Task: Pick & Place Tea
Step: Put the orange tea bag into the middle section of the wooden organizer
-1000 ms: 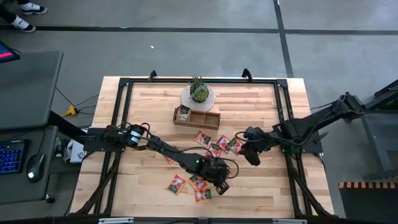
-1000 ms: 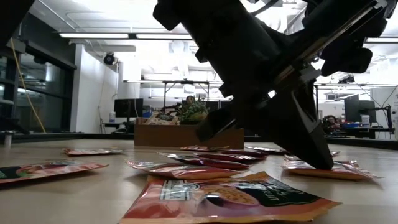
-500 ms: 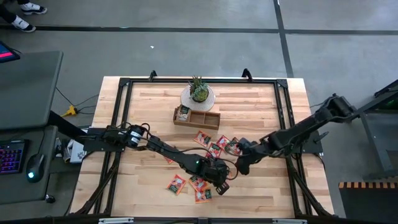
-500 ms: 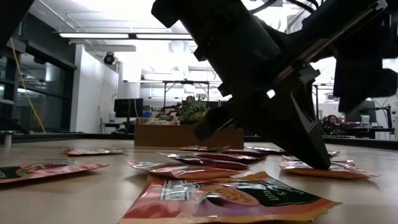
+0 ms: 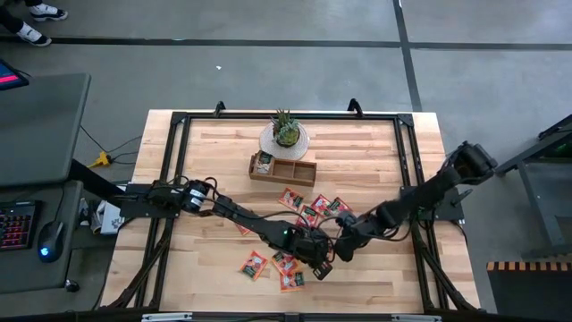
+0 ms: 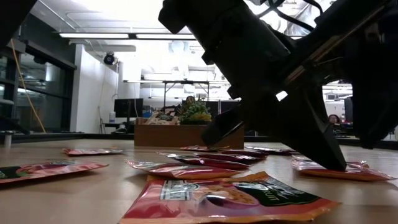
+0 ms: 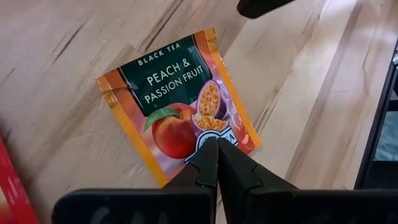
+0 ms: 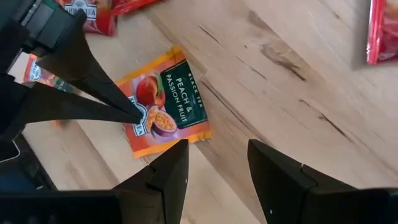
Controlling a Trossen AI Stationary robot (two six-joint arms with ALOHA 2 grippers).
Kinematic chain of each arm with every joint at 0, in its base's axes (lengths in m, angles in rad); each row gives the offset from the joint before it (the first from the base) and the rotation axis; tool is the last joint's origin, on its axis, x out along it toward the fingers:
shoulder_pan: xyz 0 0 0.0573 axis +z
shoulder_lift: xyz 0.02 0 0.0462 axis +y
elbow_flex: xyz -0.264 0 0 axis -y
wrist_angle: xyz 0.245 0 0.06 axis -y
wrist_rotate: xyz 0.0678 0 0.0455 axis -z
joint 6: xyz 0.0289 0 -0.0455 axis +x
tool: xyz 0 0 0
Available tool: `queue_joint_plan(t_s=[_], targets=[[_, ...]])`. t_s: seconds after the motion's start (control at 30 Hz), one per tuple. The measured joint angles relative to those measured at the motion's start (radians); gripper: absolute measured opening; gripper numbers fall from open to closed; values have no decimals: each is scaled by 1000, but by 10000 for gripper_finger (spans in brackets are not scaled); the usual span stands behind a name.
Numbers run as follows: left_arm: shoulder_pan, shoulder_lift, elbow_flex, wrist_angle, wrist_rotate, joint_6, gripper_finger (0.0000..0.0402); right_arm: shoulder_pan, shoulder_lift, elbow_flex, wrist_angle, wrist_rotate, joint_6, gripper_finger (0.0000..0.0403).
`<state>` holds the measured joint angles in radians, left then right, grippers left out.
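The left gripper [image 7: 216, 144] is pressing its closed fingertips on an orange tea sachet [image 7: 177, 109] with a green label and a peach picture, probably lying flat on the table [image 5: 375, 152]. The right gripper [image 8: 217, 165] is hovering open beside it.

We see a pale wood table [image 7: 323, 74] with streaked matt grain, a glossy foil-like sachet [image 7: 177, 109] at centre frame, matt black plastic-looking fingers [image 8: 277, 171], a brown wooden tray [image 5: 282, 169]

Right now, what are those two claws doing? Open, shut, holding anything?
Left gripper: shut, tips pressed on a peach tea sachet lying on the table.
Right gripper: open, empty, hovering near that sachet.
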<state>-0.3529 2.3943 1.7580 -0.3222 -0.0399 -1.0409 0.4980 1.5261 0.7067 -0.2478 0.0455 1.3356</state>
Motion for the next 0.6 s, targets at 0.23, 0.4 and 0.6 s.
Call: queue_joint_plan(t_s=[0.23, 0.4, 0.6], targets=[[-1, 0, 0, 1, -2, 1, 0, 21, 7, 0, 12, 50, 27, 161], [-1, 0, 0, 1, -3, 1, 0, 28, 15, -1, 20, 69, 53, 161], [-1, 0, 0, 1, -10, 8, 0, 41, 65, -2, 96, 74, 67, 161]])
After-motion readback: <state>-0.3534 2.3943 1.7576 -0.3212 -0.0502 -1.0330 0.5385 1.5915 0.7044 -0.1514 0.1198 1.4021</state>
